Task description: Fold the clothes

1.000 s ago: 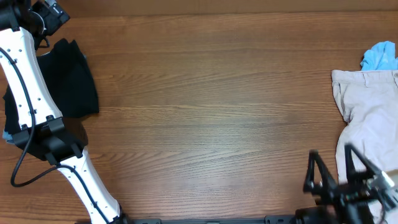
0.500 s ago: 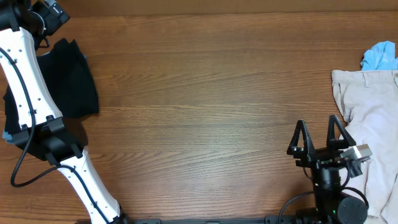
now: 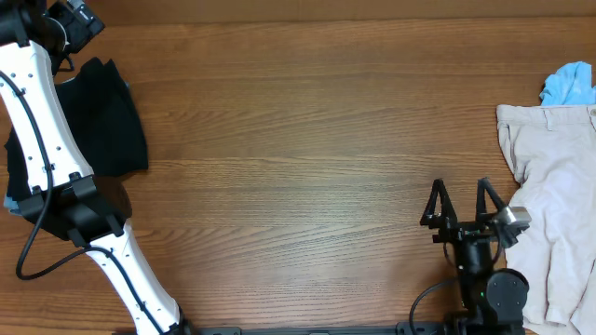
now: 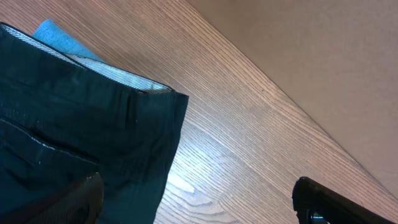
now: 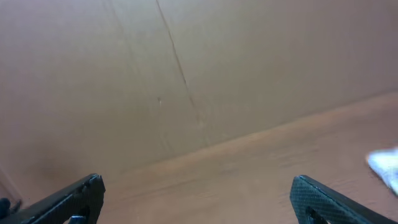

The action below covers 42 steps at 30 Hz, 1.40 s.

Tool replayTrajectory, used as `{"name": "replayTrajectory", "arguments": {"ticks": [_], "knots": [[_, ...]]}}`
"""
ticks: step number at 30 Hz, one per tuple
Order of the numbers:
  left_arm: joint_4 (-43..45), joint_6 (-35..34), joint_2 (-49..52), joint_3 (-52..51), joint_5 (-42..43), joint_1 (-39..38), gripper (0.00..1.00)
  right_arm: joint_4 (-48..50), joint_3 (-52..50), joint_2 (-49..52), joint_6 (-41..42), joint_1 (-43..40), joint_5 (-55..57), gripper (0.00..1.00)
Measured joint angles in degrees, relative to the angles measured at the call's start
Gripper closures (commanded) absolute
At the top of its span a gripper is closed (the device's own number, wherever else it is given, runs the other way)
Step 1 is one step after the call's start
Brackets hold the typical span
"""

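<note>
A dark folded garment [image 3: 112, 116] lies at the table's far left; the left wrist view shows it [image 4: 81, 130] with a light blue cloth [image 4: 59, 38] under its edge. Beige trousers [image 3: 559, 195] lie crumpled at the right edge, with a light blue garment [image 3: 570, 84] behind them. My left gripper [image 3: 79, 23] is at the top left corner beside the dark garment, open and empty [image 4: 196, 208]. My right gripper [image 3: 459, 198] is open and empty just left of the trousers, and its wrist view [image 5: 199, 202] faces the wall.
The white left arm [image 3: 42, 140] reaches from the front edge across the dark garment to the top left corner. A brown wall [image 5: 186, 74] rises behind the table's far edge. Bare wood tabletop [image 3: 307, 167] spans the middle.
My right gripper has moved left and away from the front right corner, turning its fingers to point towards the table's far side. The left arm and the clothes have not moved.
</note>
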Motion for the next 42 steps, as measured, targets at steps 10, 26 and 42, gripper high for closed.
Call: {"name": "replayTrajectory", "arguments": {"ticks": [10,26,42], "knots": [[-0.02,0.0,0.0,0.0,0.0,0.0,0.0,-7.61,0.0,-0.11,0.07,0.0,-1.01,0.0],[-0.02,-0.02,-2.64,-0.26,-0.07,-0.5,0.0,-7.58,0.0,-0.11,0.07,0.0,-1.01,0.0],[-2.19,0.02,-48.87,-3.15,-0.31,-28.85,0.0,-7.61,0.0,-0.13,0.09,0.0,-1.03,0.0]]}}
